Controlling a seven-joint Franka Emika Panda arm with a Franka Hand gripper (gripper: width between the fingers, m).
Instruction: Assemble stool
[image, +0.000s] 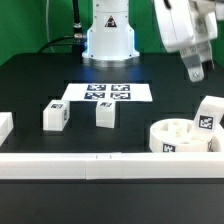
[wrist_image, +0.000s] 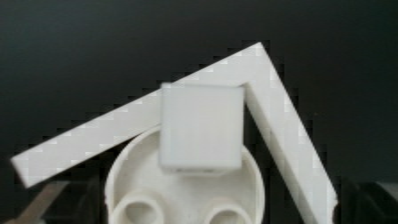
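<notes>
Assembly is barely begun: one leg (image: 207, 116) stands on the seat (image: 170, 132) at lower right, two loose legs (image: 55, 116) wait on the tabletop (image: 30, 85), and the tool (image: 196, 68) hangs empty above, wide open.

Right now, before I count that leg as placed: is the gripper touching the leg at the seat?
Apart. The exterior view shows dark background between the gripper, hanging above, and the leg at the seat.

Bright even light, soft overexposed whites
</notes>
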